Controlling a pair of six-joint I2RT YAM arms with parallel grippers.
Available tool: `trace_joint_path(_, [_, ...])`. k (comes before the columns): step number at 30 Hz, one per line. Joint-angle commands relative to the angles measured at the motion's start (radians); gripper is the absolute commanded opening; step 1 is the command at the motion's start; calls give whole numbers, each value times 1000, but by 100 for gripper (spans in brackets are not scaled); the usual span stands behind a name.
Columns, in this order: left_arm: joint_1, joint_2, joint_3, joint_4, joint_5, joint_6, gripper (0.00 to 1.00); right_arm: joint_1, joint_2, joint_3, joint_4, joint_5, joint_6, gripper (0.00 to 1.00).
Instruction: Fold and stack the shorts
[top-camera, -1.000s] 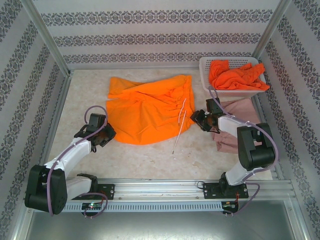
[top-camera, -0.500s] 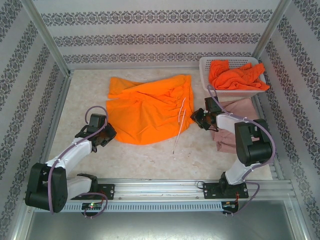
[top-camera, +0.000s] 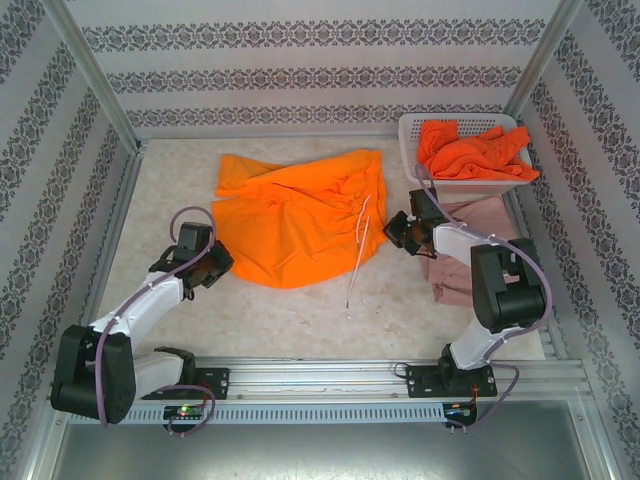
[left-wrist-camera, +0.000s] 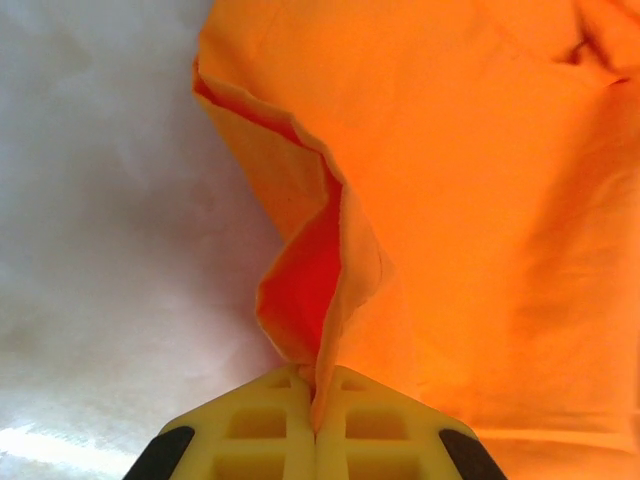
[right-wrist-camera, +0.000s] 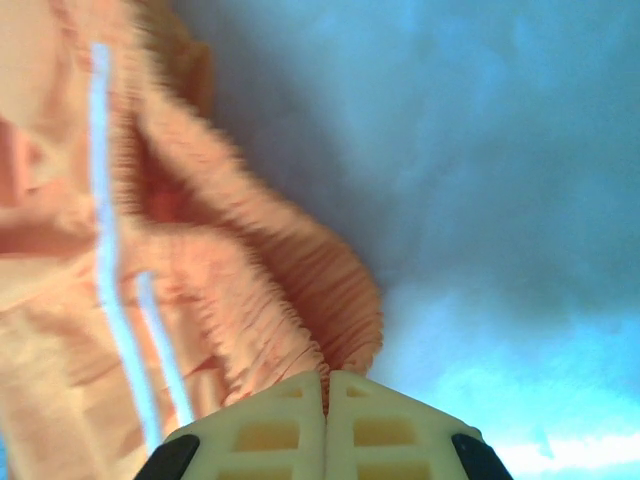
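Left gripper (left-wrist-camera: 317, 385) first. My two yellow fingers (left-wrist-camera: 265, 425) are pressed flat against each other, and a fold of the orange shorts (left-wrist-camera: 470, 200) is pinched in the seam between them. From the tips the cloth rises away ahead of me and opens into a deep crease just beyond the fingertips. The broad body of the garment spreads ahead and to the right of them. Bare table (left-wrist-camera: 100, 200) lies off to the left of the fingers.

Now my right gripper (right-wrist-camera: 327, 385). These fingers (right-wrist-camera: 385, 430) are closed tip to tip as well, with the gathered waistband (right-wrist-camera: 300, 290) of the same shorts running straight down into the join. The white drawstring (right-wrist-camera: 100, 180) trails ahead and to the left of the tips, blurred.

From above, the orange shorts lie spread on the table between my two grippers. My left fingers have its near left corner and my right fingers have its right waistband edge. The pink shorts (top-camera: 470, 250) lie flat behind my right fingers, partly under that arm. The red-orange shorts (top-camera: 470, 150) sit heaped in the white basket (top-camera: 408, 150), beyond my right fingers and off to their right.
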Motion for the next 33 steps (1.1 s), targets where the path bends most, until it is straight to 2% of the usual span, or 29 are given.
trace_joint_path(1, [47,-43,140,-69,-6,60,0,0,-114,98,-17,-10,-36,0])
trace_joint_path(6, [114,-26,413,-158,23,119,0,-1,-197,249,-34,-41,-44,0])
trace_joint_path(9, [140,19,635,-223,29,165,0,-1,-213,373,-47,-55,-53,0])
trace_joint_path(14, [160,105,1000,-304,14,221,0,-1,-216,590,-50,-87,-54,0])
trace_joint_path(20, [166,152,1308,-357,-37,266,0,0,-239,759,-27,-114,-41,0])
trace_joint_path(26, [167,153,1486,-403,-54,293,0,21,-314,804,-34,-112,-67,0])
trace_joint_path(30, [167,153,1510,-424,-76,310,0,47,-348,779,-53,-81,-93,0])
trace_joint_path(33, [168,165,1466,-420,-82,312,0,60,-332,753,-63,-70,-85,0])
